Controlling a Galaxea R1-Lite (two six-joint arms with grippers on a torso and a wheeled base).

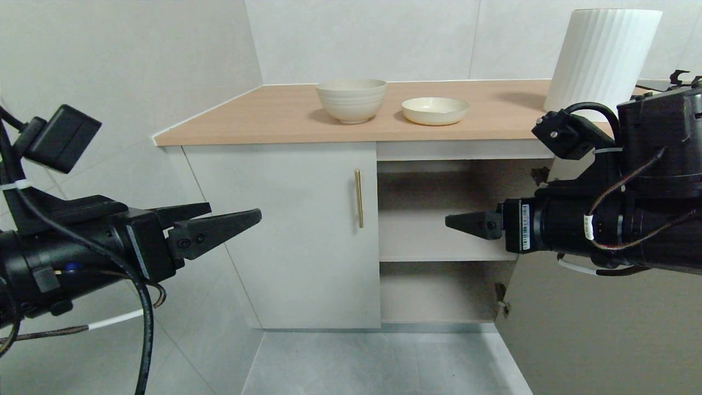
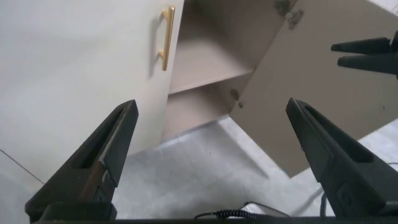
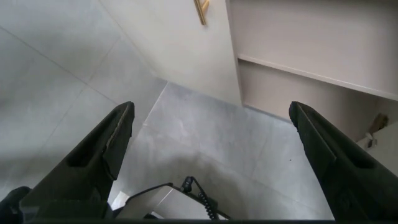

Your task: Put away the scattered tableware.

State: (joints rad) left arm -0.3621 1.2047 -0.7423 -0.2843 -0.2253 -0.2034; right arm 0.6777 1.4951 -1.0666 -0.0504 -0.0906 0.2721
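A cream ribbed bowl (image 1: 351,100) and a shallow cream dish (image 1: 435,110) stand side by side on the wooden countertop (image 1: 263,118). Below them the cabinet's right half is open, showing a bare middle shelf (image 1: 439,236) (image 2: 205,71) and a bottom compartment (image 1: 433,293). My left gripper (image 1: 236,211) (image 2: 211,104) hangs open and holds nothing, in front of the shut left door, well below the counter. My right gripper (image 1: 455,222) (image 3: 211,107) is open too, level with the middle shelf in front of the open half.
A tall white ribbed cylinder (image 1: 600,57) stands on the counter at the right. The shut left door carries a gold handle (image 1: 358,198) (image 2: 165,37). The open right door (image 1: 592,329) (image 2: 323,93) swings out under my right arm. Grey tiled floor (image 1: 384,362) lies in front.
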